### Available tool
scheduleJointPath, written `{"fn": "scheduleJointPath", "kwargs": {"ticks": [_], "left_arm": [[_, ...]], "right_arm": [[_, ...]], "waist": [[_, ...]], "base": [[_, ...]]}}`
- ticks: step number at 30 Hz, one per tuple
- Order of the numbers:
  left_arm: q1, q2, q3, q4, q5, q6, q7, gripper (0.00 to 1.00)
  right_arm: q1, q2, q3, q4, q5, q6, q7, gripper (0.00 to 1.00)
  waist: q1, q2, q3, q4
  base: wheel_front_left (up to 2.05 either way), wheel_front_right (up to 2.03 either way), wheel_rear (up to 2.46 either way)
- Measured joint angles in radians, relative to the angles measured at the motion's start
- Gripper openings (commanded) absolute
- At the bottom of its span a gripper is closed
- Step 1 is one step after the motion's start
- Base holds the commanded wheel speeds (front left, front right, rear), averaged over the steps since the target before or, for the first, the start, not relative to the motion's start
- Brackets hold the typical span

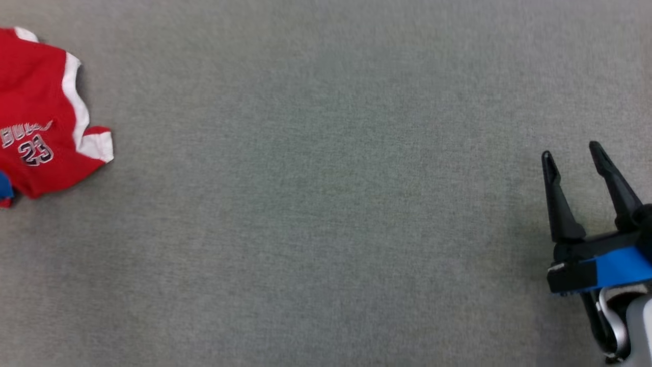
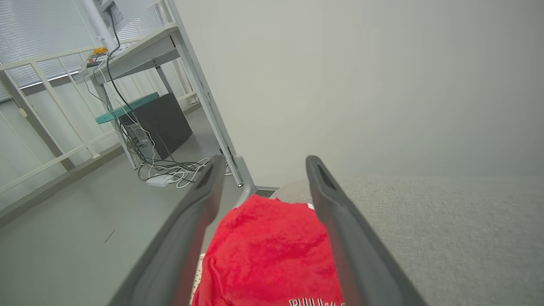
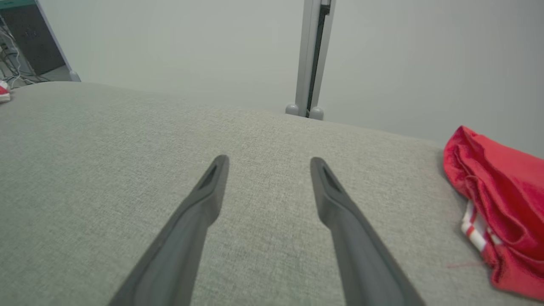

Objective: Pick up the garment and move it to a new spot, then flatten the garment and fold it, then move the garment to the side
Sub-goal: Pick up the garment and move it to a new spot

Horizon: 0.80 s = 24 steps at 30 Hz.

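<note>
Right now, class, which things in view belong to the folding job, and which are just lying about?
Job: jersey, table, left gripper, right gripper.
Lying about: desk, computer, cables.

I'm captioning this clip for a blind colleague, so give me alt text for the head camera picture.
A red jersey with white trim and the number 23 lies rumpled at the left edge of a grey fabric surface, partly cut off by the frame. The right gripper sits at the lower right, fingers open and empty, far from the jersey.
</note>
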Motion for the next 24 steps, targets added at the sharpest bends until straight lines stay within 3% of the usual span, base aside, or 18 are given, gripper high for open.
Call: {"fn": "scheduleJointPath", "kwargs": {"ticks": [11,24], "left_arm": [[-0.259,0.044,-0.018,0.288,-0.027,-0.035,0.117,1.0],[-0.393,0.019,-0.029,0.591,-0.125,-0.097,0.433,1.0]], "right_arm": [[-0.013,-0.046,-0.053,-0.105,0.012,0.0,0.029,1.0],[-0.014,-0.063,-0.076,-0.159,0.015,0.0,0.05,1.0]], "waist": [[0.0,0.0002,0.147,-0.052],[-0.0004,-0.0002,0.175,-0.056]], "base": [[0.0,0.0,0.0],[0.0,0.0,0.0]]}}
